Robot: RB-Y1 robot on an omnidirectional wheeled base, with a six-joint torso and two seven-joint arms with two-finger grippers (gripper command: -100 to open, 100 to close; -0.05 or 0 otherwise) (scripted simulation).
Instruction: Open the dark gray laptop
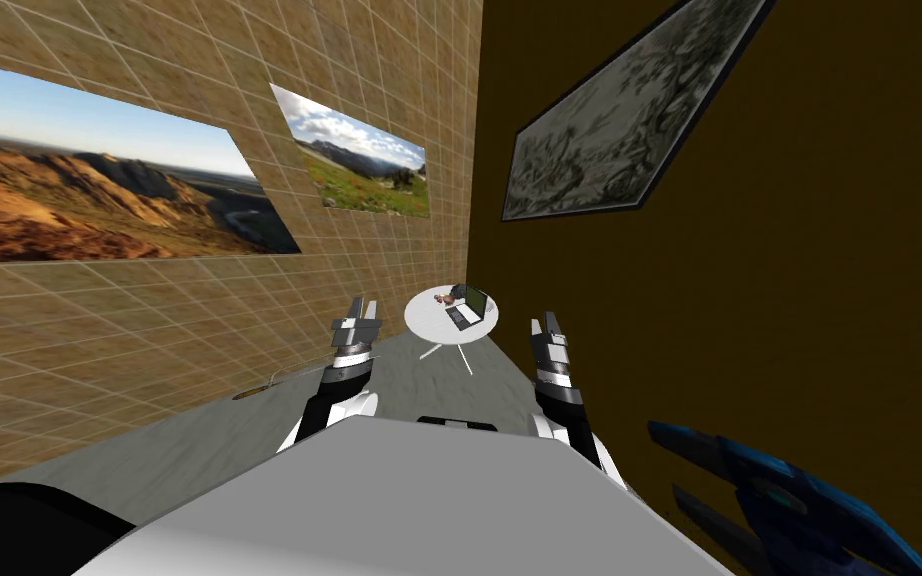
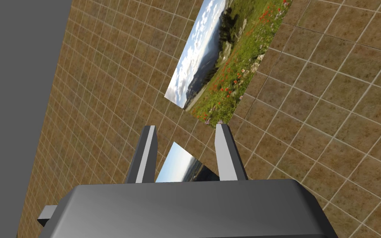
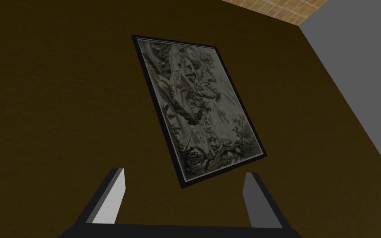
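Tiled and brown walls meet behind a round white table bearing the dark gray laptop, well apart from the left gripper and right gripper, both parted and empty; approach judged in hand, requiring the base to close in.

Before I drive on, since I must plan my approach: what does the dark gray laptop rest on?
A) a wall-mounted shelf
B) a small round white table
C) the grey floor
B: the dark gray laptop lies on the small round white table, far ahead near the walls' corner.
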